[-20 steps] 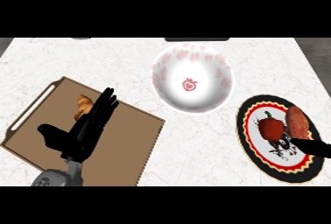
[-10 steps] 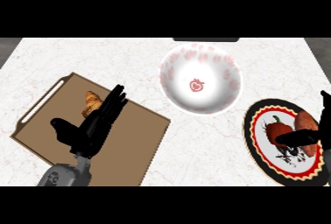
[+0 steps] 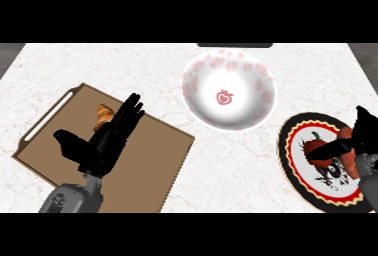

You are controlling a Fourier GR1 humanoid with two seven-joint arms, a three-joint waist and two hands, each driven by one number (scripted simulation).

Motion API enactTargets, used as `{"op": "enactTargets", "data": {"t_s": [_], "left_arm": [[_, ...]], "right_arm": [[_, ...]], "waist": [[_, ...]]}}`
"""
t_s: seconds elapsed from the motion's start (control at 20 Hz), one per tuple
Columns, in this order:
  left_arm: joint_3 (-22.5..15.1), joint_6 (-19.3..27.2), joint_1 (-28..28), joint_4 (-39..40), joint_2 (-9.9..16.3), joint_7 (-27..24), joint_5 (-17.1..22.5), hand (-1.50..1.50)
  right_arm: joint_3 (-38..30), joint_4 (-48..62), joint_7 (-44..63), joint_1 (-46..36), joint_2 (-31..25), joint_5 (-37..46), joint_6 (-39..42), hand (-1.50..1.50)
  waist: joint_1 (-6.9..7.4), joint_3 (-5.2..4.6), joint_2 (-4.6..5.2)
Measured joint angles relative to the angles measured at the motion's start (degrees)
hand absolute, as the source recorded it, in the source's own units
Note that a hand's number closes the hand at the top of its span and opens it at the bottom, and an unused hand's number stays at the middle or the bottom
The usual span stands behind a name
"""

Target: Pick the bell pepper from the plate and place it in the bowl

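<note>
1. Surface (image 3: 177, 65): pale marbled top, carrying every item I list below.
2. Bowl (image 3: 255, 107): white with red blotches round the inside wall and a small red mark at its centre; it sits toward the far middle of the surface, with nothing inside it that I can see.
3. Plate (image 3: 299, 167): dark rim, red ring, white centre with a black pattern; it lies at the right edge of my view, just beside the bowl on the near right.
4. Bell pepper (image 3: 319, 148): red with a small green stem, lying on the plate's upper part (partly hidden by the robot hand over it).
5. Right robot hand (image 3: 362, 135): comes in from the right edge above the plate, with its thumb laid across the bell pepper and its fingers raised behind; I see it still open, moving in over the pepper.
6. Left robot hand (image 3: 103, 142): wide, fingers straight and pointing away, thumb spread out to the left; it shows above the board at the left.
7. Board (image 3: 159, 160): brown, with a pale handle slot along its left side.
8. Pastry (image 3: 104, 114): small and golden brown, on the board's far part, partly behind the left robot hand's fingers.
</note>
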Motion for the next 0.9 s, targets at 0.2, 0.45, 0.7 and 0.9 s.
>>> {"op": "enactTargets", "data": {"t_s": [0.2, 0.45, 0.7, 0.9], "left_arm": [[0.04, 0.51, -0.08, 0.25, -0.44, -0.12, -0.62, 0.0], [0.37, 0.65, -0.1, -0.39, -0.53, 1.13, -0.49, 0.0], [0.72, 0.33, 0.04, -0.1, -0.65, 0.81, -0.85, 0.0], [0.62, 0.09, 1.29, -0.43, -1.02, -0.11, -1.21, 0.0]], "right_arm": [[-0.98, 2.55, -0.05, -0.52, 1.99, -0.64, 2.51, -1.5], [-1.71, 4.19, -0.15, -1.24, 4.81, 0.71, 5.28, -1.5], [-2.28, 6.56, -0.22, -2.23, 7.91, 4.06, 6.76, -1.5], [-2.94, 7.86, -0.26, -2.37, 10.4, 6.88, 7.68, -1.5]], "waist": [[-0.43, 0.04, -0.09], [-0.7, 0.08, -0.2], [-0.68, 0.14, -0.13], [-0.71, 0.15, -0.16]]}}
